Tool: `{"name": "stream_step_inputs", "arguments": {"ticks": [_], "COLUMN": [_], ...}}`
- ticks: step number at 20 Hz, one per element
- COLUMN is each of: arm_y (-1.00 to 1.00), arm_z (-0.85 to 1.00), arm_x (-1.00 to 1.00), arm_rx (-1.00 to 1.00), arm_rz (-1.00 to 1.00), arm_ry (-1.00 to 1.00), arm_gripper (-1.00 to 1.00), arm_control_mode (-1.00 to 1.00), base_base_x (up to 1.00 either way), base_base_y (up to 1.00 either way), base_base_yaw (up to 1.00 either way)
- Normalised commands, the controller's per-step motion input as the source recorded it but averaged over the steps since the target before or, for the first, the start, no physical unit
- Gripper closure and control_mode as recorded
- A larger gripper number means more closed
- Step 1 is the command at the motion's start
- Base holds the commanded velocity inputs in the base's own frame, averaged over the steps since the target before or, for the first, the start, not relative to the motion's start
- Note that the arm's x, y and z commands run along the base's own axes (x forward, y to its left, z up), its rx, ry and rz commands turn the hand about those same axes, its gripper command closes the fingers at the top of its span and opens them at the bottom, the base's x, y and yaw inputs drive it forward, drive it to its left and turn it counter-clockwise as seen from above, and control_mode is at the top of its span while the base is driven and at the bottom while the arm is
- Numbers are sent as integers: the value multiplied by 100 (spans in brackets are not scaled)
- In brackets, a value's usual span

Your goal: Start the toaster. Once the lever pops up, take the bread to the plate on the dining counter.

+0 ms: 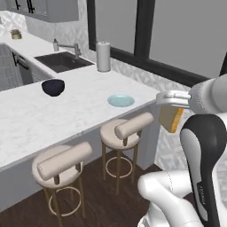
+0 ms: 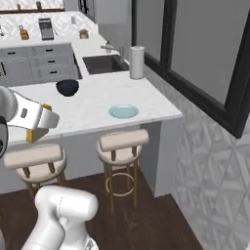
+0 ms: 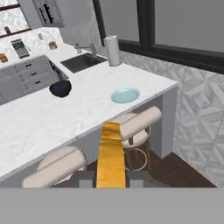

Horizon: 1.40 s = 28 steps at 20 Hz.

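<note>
Bread [image 1: 171, 119] in claw [image 1: 170, 111], off counter [image 1: 66, 119] edge

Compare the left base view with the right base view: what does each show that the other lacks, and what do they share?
Left base view alone: a full side face of the bread in the hand. Right base view alone: the toaster on the far counter and the grey cabinet drawers. Both: the plate, dark blue bowl, sink, paper towel roll, two stools and the dining counter.

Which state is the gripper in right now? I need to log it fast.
Gripper: shut on the bread, carried short of the dining counter.
</note>
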Motion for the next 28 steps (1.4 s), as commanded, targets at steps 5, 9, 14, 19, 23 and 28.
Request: {"name": "stream_step_inputs", "arguments": {"ticks": [5, 9, 14, 19, 23, 28], "arm_y": [0, 0, 0, 0, 0, -12], "arm_z": [0, 0, 0, 0, 0, -36], "arm_x": [0, 0, 0, 0, 0, 73], "arm_rx": [0, 0, 0, 0, 0, 1], "arm_rz": [0, 0, 0, 0, 0, 0], "arm_ry": [0, 0, 0, 0, 0, 13], "arm_gripper": [100, 100, 100, 100, 100, 100], "arm_control_mode": [100, 100, 100, 100, 100, -100], "base_base_x": [35, 45, 91, 95, 100, 20], "base_base_y": [-62, -60, -79, -81, -44, -6], "base_base_yaw": [54, 54, 32, 13, 6, 0]}}
